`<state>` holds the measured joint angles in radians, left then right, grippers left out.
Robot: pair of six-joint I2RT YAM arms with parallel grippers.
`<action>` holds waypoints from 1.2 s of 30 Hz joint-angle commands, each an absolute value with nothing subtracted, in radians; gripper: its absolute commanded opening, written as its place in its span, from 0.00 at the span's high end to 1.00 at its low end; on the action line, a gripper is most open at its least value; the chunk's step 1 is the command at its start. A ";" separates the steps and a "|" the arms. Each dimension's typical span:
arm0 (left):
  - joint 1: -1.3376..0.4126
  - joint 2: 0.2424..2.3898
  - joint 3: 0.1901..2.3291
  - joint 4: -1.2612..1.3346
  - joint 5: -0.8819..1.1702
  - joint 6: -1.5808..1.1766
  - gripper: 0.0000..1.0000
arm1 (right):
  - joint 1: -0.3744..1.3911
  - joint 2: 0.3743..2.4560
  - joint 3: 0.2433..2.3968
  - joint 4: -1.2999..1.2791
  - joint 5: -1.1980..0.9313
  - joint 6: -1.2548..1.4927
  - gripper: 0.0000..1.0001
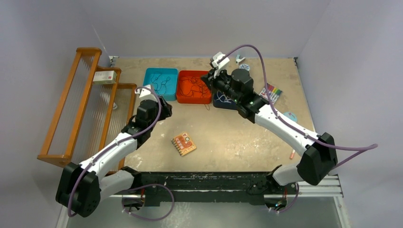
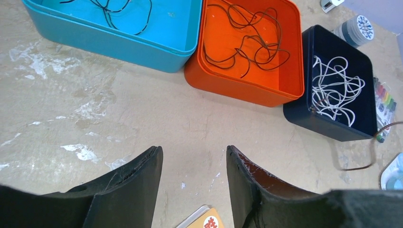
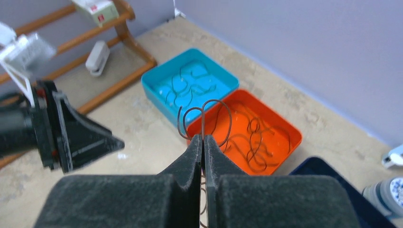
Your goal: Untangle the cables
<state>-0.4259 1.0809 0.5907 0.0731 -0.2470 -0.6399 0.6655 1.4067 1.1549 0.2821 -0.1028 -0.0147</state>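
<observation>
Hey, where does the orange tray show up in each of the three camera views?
Top external: orange tray in the upper middle of the picture.
Left wrist: orange tray at top centre, beyond the open left pincer.
Right wrist: orange tray right of centre, behind the right pincer shut on a dark cable.
Shared landmark: blue tray, beside it on its left in every view.

Top cam: high up at near edge, looking down on whole table. L wrist cam low, facing far side; R wrist cam higher, facing far-left. All 3 share orange tray, teal tray.
</observation>
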 commanded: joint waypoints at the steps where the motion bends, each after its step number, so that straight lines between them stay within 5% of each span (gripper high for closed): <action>1: -0.423 1.033 0.632 0.020 -0.298 -0.621 0.49 | 0.665 1.443 1.279 0.333 -0.084 -0.022 1.00; 23: -0.423 0.904 0.866 -0.310 -0.492 -0.402 0.49 | 0.546 1.967 1.752 0.330 -0.189 -0.053 1.00; 36: -0.424 0.920 0.861 -0.313 -0.492 -0.399 0.49 | 0.516 2.144 1.806 0.299 -0.234 -0.019 1.00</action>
<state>-0.4259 0.9104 0.8211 -0.3309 -0.4774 -0.4229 0.5220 2.1212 1.7454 0.2882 -0.2001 -0.0422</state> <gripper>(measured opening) 0.508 0.008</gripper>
